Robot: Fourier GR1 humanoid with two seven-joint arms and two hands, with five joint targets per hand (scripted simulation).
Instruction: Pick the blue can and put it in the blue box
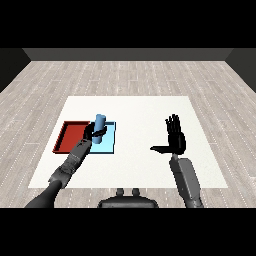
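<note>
The blue can (100, 126) stands upright over the light blue tray (108, 143), left of the table's middle. My left hand (92, 132) is curled round the can's lower half, its forearm reaching in from the lower left. Whether the can rests on the tray floor or hangs just above it I cannot tell. My right hand (175, 138) is held up over the table's right half, fingers straight and thumb pointing left, holding nothing.
A red tray (70, 136) lies directly to the left of the light blue tray, touching it. The white table (140, 110) stretches back and to the right of both trays.
</note>
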